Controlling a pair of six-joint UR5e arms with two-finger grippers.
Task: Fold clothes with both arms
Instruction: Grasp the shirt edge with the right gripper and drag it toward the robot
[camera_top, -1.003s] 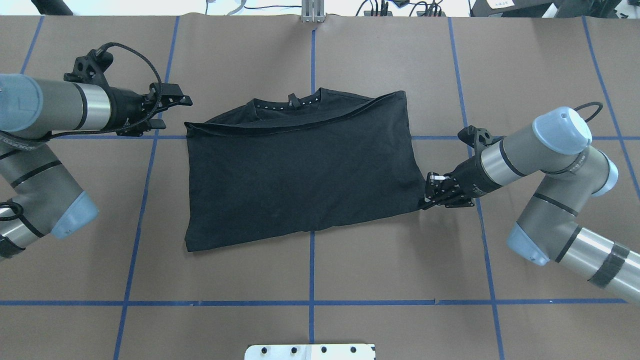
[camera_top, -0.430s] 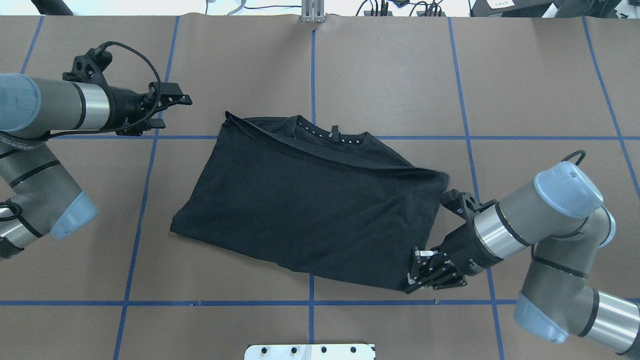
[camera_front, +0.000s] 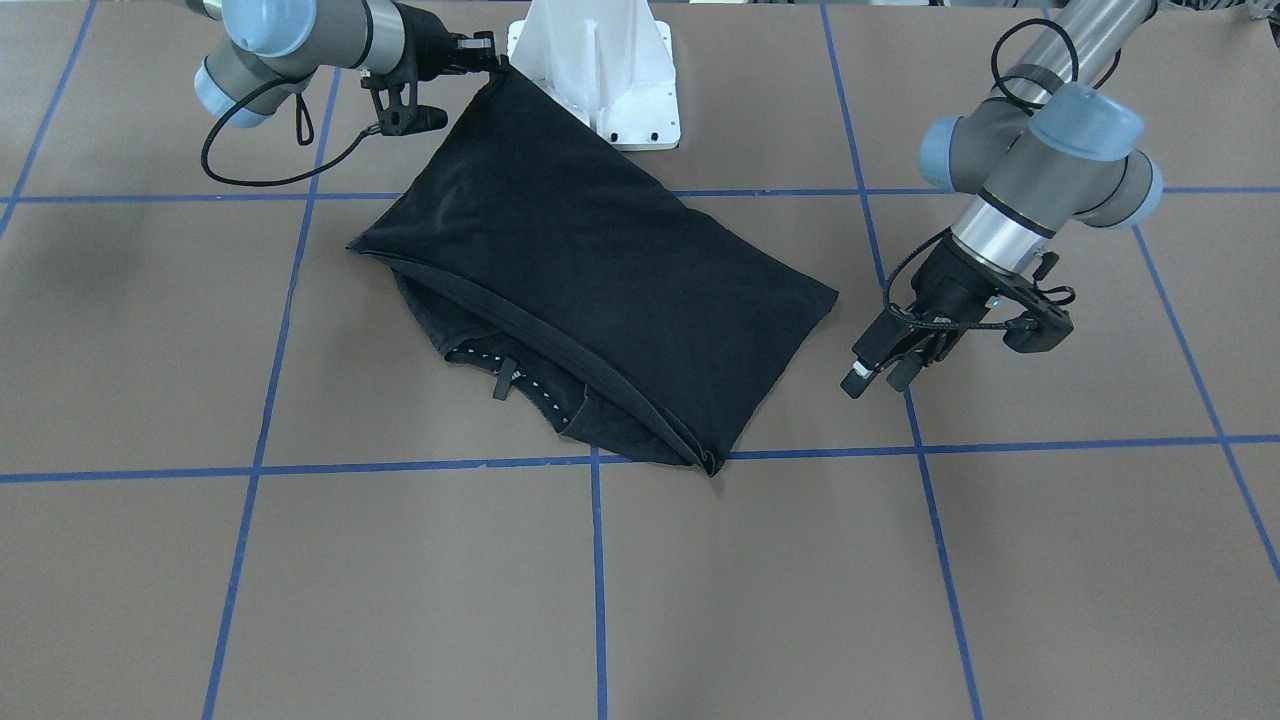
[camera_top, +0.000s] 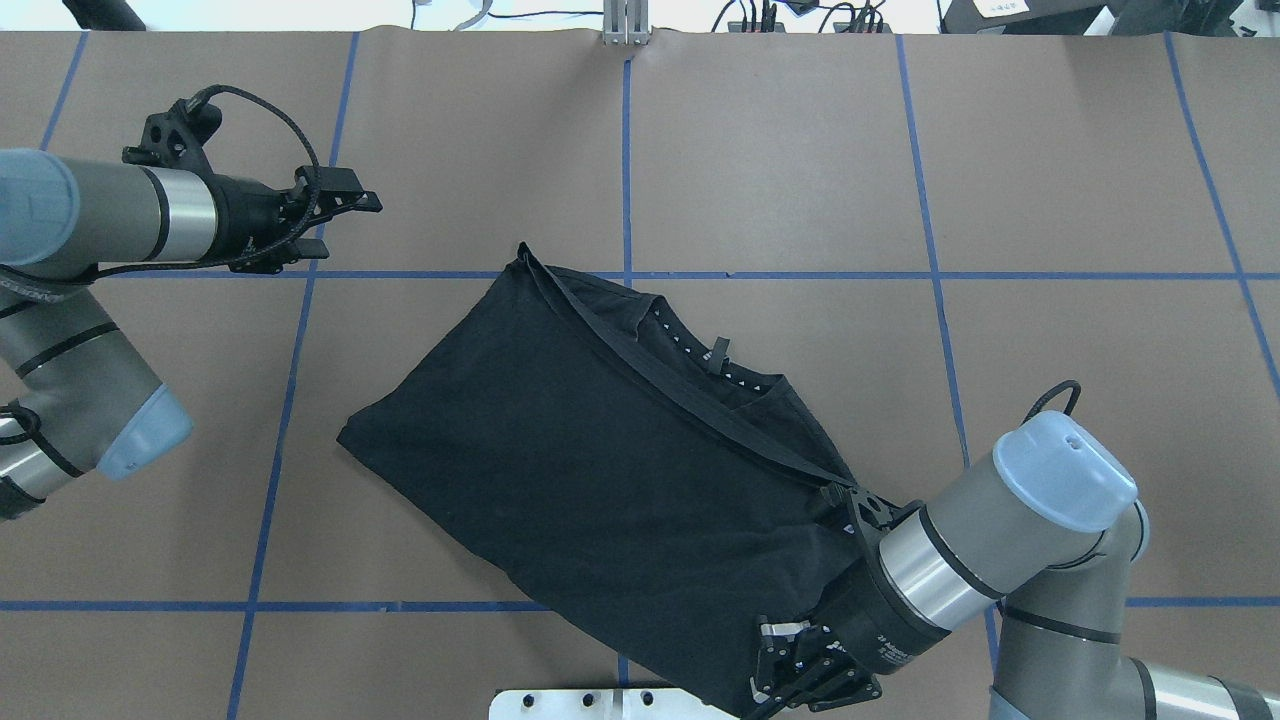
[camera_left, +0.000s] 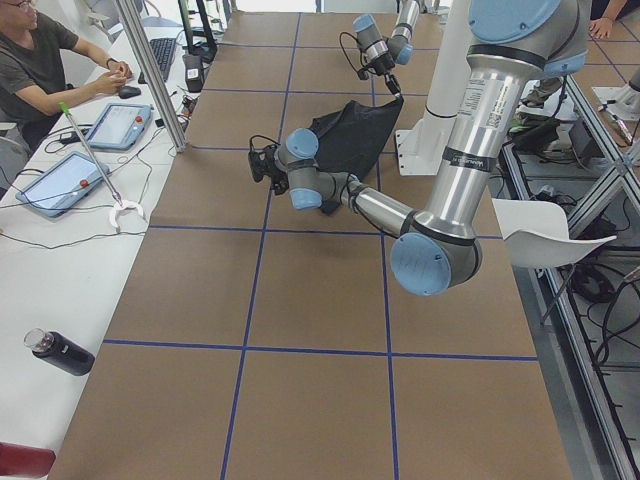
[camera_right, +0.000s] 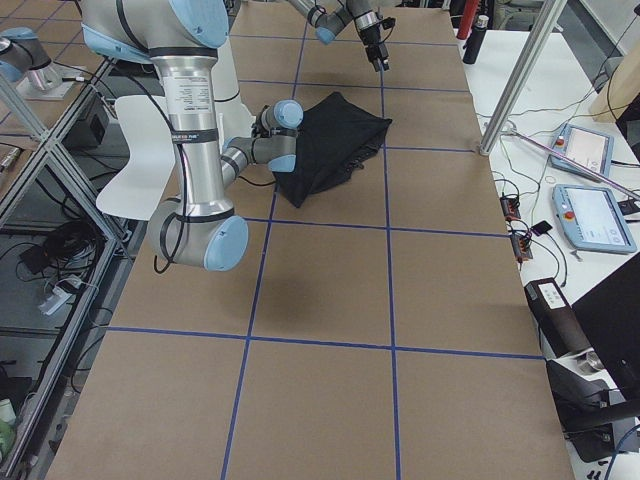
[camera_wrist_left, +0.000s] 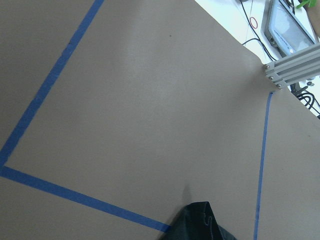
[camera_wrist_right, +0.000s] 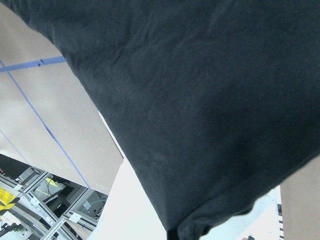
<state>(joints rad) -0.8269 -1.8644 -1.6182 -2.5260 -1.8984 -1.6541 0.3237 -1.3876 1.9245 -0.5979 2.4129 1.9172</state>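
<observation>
Grips one corner of the black T-shirt (camera_top: 600, 470) with the right end effector (camera_front: 490, 58), closed on the cloth and holding it up just beside the white pedestal (camera_front: 600, 80). Leaves the rest of the folded shirt slanting across the brown bench (camera_front: 300, 600) away from the pedestal, with the collar (camera_front: 500, 365) peeking out from under the top layer at the far edge. Well off to the pedestal's left-arm side, carries nothing in the left end effector (camera_front: 872, 375): fingers parted, apart from the shirt's nearest corner.
</observation>
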